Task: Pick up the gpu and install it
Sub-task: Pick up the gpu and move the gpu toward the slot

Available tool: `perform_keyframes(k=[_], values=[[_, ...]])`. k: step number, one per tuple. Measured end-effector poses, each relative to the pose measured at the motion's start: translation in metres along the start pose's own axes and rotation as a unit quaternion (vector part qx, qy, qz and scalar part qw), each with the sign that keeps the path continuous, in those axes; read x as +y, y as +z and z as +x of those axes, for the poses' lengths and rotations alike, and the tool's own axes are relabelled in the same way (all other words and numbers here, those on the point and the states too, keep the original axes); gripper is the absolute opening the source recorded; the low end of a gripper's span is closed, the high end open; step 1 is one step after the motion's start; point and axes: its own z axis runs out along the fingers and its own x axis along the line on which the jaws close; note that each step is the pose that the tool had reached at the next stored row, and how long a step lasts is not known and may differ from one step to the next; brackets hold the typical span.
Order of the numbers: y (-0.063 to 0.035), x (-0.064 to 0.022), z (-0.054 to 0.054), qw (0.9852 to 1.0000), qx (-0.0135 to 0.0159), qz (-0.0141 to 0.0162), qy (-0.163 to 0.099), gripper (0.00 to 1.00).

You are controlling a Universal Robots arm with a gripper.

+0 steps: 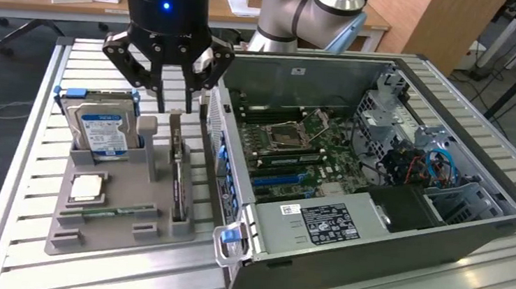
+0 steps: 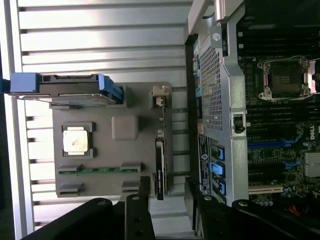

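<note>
The gpu (image 1: 178, 179) is a thin dark card standing on its edge in a slot of the grey holder (image 1: 105, 233), close beside the open computer case (image 1: 475, 226). In the wrist view the gpu (image 2: 160, 165) runs as a narrow black strip along the holder's edge nearest the case. My gripper (image 1: 175, 106) hangs just above the card's far end, open, with one fingertip on each side of the card's line and nothing between them. The wrist view also shows my gripper (image 2: 167, 185), its two black fingers (image 2: 144, 200) spread apart over the card's end.
The holder also carries a silver hard drive (image 1: 102, 129) in a blue caddy, a CPU (image 1: 86, 187) and a green RAM stick (image 1: 121, 211). The case lies open on the slatted metal table (image 1: 23, 166), showing the motherboard (image 1: 295, 148) and power supply (image 1: 321, 223).
</note>
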Motion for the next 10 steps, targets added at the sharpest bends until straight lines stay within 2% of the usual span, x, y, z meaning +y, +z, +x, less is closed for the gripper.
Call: perform_keyframes(k=[1,2,10], values=[[0.0000,0.0000,0.000,1.0000,0.0000,0.0000,0.000,0.37],[0.0000,0.0000,0.000,1.0000,0.0000,0.0000,0.000,0.43],[0.0127,-0.0006,0.000,1.0000,0.0000,0.0000,0.000,0.43]])
